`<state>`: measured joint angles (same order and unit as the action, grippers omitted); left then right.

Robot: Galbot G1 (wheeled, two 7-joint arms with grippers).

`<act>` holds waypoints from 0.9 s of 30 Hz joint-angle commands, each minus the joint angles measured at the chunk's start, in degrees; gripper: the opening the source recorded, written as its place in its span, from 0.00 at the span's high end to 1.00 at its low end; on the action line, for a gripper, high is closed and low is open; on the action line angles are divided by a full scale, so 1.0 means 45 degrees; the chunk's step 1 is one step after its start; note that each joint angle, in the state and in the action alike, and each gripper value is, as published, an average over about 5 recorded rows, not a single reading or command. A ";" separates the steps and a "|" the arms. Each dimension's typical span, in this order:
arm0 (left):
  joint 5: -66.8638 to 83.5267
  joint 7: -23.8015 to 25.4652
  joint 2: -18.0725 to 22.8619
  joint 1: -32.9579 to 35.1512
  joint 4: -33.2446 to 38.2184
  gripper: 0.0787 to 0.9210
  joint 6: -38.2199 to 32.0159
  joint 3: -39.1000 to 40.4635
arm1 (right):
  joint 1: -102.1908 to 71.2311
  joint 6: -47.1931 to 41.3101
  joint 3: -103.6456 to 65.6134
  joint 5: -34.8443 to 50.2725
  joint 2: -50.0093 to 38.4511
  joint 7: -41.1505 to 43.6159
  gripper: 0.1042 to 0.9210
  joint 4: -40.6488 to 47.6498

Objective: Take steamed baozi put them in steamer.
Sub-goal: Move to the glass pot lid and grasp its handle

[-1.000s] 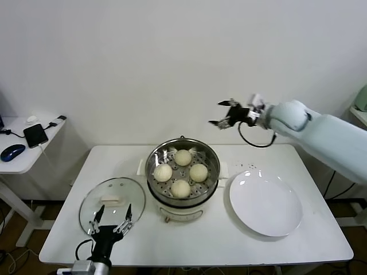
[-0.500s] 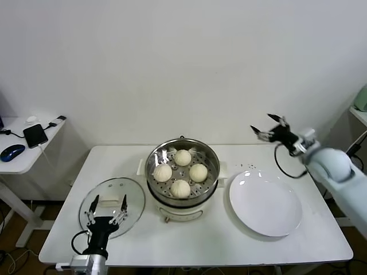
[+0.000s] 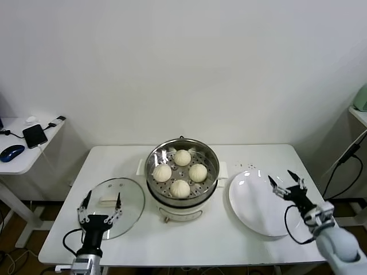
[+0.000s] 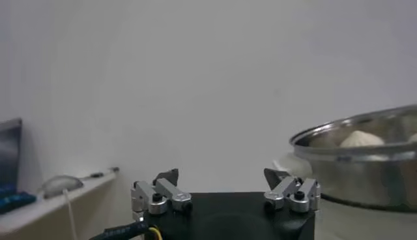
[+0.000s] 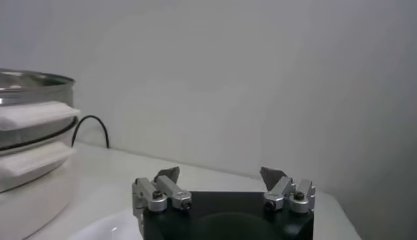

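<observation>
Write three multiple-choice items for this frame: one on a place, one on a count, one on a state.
1. Where does the glass lid lie?
A. on the table, on the pot's left
B. on the pot
C. on the plate

2. How many buns are in the pot?
A. two
B. four
C. six

3. What is on the white plate?
A. one bun
B. the lid
C. nothing

Answers: 1 A, the lid lies flat on the table beside the pot, under the open left end effector. 2 B, four buns sit on the perforated tray. 3 C, the plate is bare; the open right end effector hangs over its edge, empty.
</observation>
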<state>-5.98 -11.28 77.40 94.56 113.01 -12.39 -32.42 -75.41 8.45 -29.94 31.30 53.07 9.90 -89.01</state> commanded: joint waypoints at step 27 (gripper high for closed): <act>-1.6112 -0.3202 -0.0677 -0.2195 -0.5598 0.12 0.3302 -0.0251 | -0.1347 0.0365 -0.0259 -0.3052 0.3886 -0.0803 0.12 -0.0400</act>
<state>-68.82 -25.41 73.21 89.63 93.56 -2.85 -34.03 -80.97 10.16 -31.12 19.42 68.70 6.70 -90.54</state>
